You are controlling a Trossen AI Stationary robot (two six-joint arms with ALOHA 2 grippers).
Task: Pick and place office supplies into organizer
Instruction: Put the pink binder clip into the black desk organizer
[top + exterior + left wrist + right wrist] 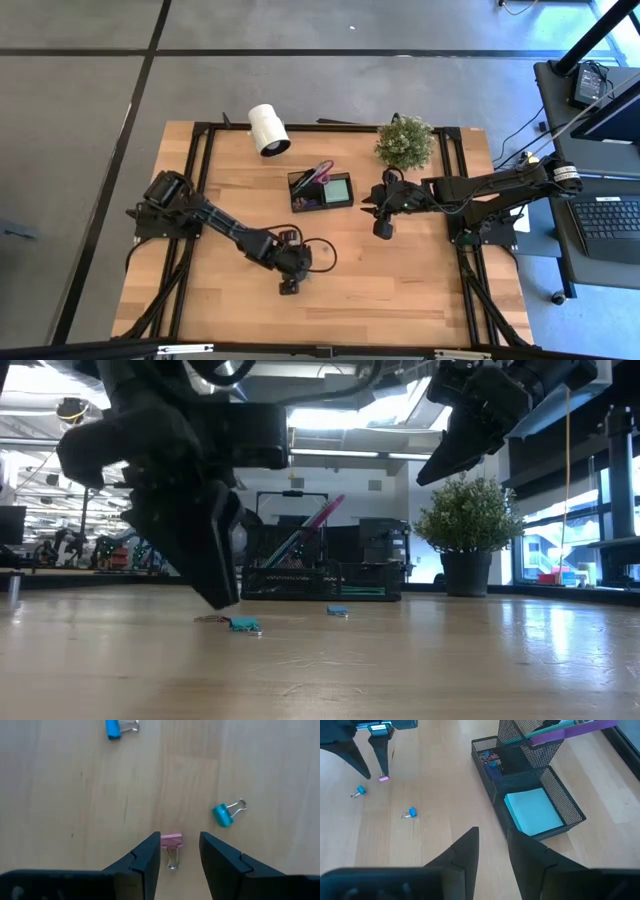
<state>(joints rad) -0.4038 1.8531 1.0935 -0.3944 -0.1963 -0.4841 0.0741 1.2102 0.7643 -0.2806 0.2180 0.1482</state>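
The black mesh organizer [320,190] [555,795] sits at the table's middle. It holds purple-handled scissors [547,736], pens and a mint-green sticky pad [532,811]. On the wood lie a small pink binder clip [171,841] [383,778] and two blue binder clips [224,814] [115,728]. My left gripper [180,836] [289,287] is open and low over the table. Its fingers stand on either side of the pink clip, which lies nearer one finger. My right gripper [492,831] [382,230] is open and hangs in the air to the right of the organizer.
A white lamp head lies near the far edge, and a small potted plant [405,142] stands at the far right behind the right arm. One blue clip lies between the left gripper and the organizer, the other to the right of the left gripper. Bare wood [400,290] spans the near right.
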